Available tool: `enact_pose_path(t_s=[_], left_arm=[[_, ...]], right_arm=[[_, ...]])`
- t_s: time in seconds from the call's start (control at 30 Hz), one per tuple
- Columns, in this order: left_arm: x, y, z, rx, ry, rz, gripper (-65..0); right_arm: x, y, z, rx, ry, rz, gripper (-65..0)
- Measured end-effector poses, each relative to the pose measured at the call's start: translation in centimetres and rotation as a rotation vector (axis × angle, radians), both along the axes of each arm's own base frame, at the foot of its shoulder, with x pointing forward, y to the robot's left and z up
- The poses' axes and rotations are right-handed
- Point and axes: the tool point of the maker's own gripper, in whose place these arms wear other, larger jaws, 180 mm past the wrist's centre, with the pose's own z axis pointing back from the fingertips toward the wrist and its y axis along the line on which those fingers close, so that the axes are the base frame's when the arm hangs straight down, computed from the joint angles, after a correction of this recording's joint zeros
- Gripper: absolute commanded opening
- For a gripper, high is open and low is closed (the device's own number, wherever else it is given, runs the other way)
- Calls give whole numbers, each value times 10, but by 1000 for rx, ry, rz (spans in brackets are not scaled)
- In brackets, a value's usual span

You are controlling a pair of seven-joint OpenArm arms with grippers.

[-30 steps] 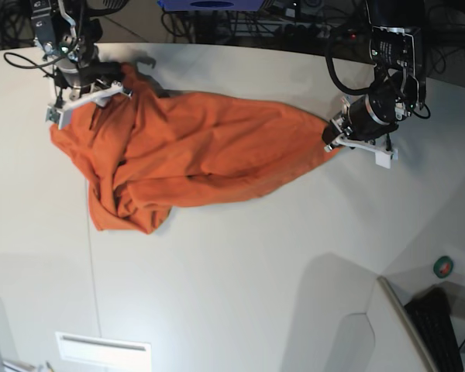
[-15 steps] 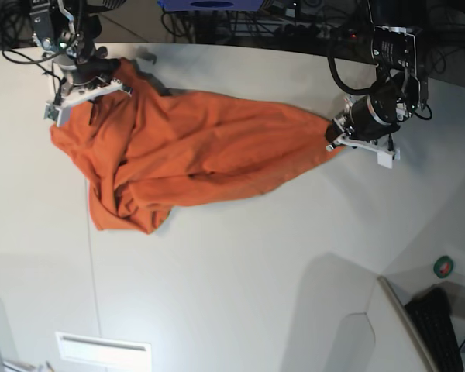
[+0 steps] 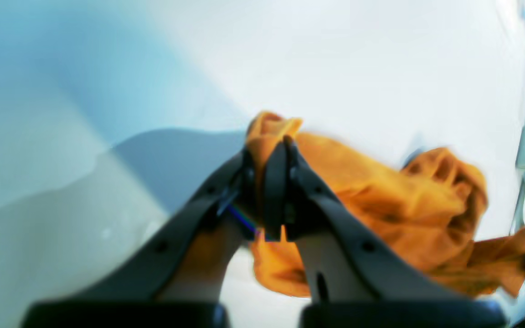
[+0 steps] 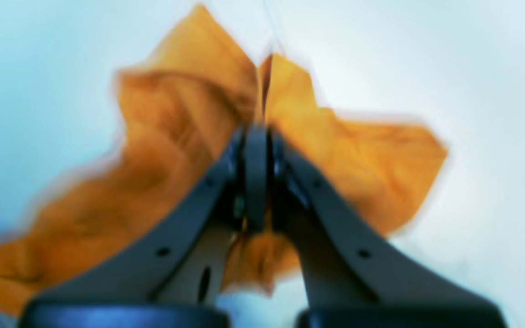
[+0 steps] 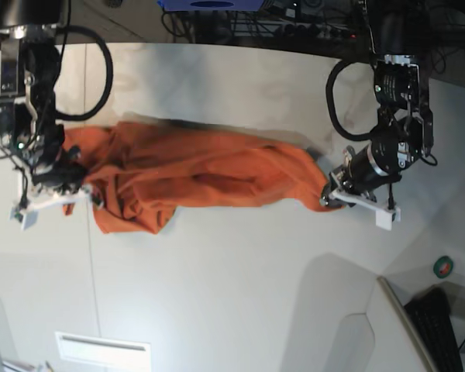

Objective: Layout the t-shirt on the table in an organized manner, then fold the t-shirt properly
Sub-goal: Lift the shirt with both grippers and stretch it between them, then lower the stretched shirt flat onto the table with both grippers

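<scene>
Orange t-shirt (image 5: 194, 182) hangs stretched between the left gripper (image 5: 329, 198) and right gripper (image 5: 70, 186), each pinching an end, apparently to spread it over the white surface (image 5: 232, 294).

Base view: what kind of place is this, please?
Probably a robotics lab: two arms work an orange t-shirt on a large white table, with tangled cables behind and a keyboard nearby.
</scene>
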Motion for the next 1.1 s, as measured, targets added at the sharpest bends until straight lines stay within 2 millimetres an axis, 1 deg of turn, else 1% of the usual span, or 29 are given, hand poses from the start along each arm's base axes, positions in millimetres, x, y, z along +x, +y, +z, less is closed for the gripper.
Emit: enact_pose_path(t_s=[0.07,0.13,0.17,0.2,0.27,0.37,0.4,0.47,0.57,0.63,0.73,0.8,0.87,0.9,0.93,0.97,1.0,1.03,1.07,1.1], left_arm=[[25,-16,10,-15,-28,-44,-650],[53,-24,18,-24,-42,-65,-650],[68,-26,24,-24,-49,-70,-650],[82,-29,29,-21,-58,-78,-650],[105,-32,40,-14,-67,-90,-650],[132,-37,55,-3,-73,-112,-650],[143,-40,62,-8,-82,-112,-650],[164,-47,80,-31,-101,-102,-650],[196,-60,123,-81,-172,-94,-650],[212,-75,156,-98,-232,-114,-650],[233,-98,210,-134,-336,-138,-650],[242,-108,245,-152,-404,-155,-650],[242,-112,281,-254,-483,-148,-650],[241,-110,295,-313,-519,-134,-650],[239,-106,305,-353,-547,-122,-650],[236,-103,310,-375,-567,-115,-650],[232,-101,308,-385,-574,-112,-650],[226,-99,298,-374,-573,-110,-650],[219,-96,282,-360,-556,-106,-650],[211,-95,257,-342,-517,-102,-650]], right_arm=[[28,-10,21,-6,-46,-16,-650],[52,-15,41,-13,-74,16,-650],[67,-22,54,-31,-109,10,-650],[81,-34,66,-62,-150,-8,-650],[98,-51,80,-105,-174,-13,-650],[119,-65,88,-138,-199,27,-650],[127,-74,94,-154,-211,23,-650],[145,-89,114,-195,-258,33,-650],[172,-112,163,-260,-372,31,-650],[183,-124,194,-287,-425,20,-650],[194,-141,249,-327,-516,-1,-650],[194,-158,293,-380,-588,-32,-650],[189,-168,334,-434,-665,-46,-650],[185,-172,351,-457,-700,-53,-650],[180,-176,361,-477,-720,-58,-650],[176,-179,364,-495,-727,-58,-650],[173,-180,360,-514,-719,-54,-650],[169,-177,346,-522,-703,-39,-650],[165,-174,322,-530,-661,-16,-650],[159,-168,287,-512,-586,12,-650]])
